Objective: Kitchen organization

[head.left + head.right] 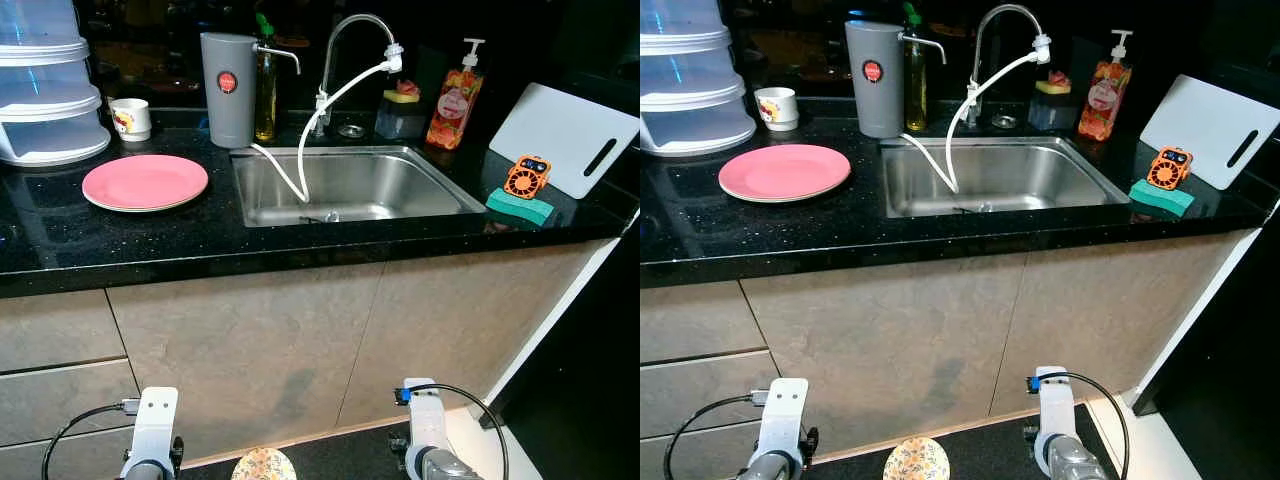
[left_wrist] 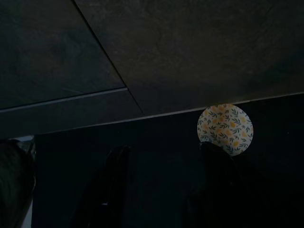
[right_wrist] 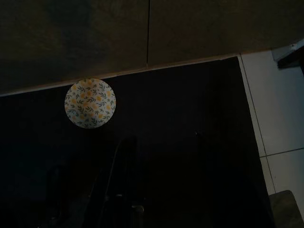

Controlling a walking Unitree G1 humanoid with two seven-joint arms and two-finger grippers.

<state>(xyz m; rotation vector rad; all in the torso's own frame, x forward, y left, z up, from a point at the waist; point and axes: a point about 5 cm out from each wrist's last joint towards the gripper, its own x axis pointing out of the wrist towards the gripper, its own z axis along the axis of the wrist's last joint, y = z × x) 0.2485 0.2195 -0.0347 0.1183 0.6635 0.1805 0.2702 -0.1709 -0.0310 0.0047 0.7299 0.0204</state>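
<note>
The robot stands before the black speckled stone desk [image 1: 200,235], both arms hanging low in front of the beige cabinet doors [image 1: 250,350]. The left end effector [image 2: 164,185] points down at the dark floor mat [image 2: 156,137], its two black fingers well apart and holding nothing. The right end effector [image 3: 159,175] hangs the same way, its fingers also spread and empty. On the floor between the two, just ahead of their fingertips, lies a small round disc with a yellow flower pattern [image 3: 90,103].

Up on the desk, well above and beyond both end effectors, a flat pink round plate [image 1: 145,182] sits ahead of the left one, beside the stainless steel sink [image 1: 350,185]. A green sponge with an orange round gadget on it [image 1: 522,195] rests beyond the right one, near a white cutting board [image 1: 560,135].

I judge that tidying has not begun: this looks like the approach step, with nothing gripped. The next move likely calls for choosing one item, perhaps the plate or the dropped disc, and raising or lowering an arm to it with fingers kept wide.
</note>
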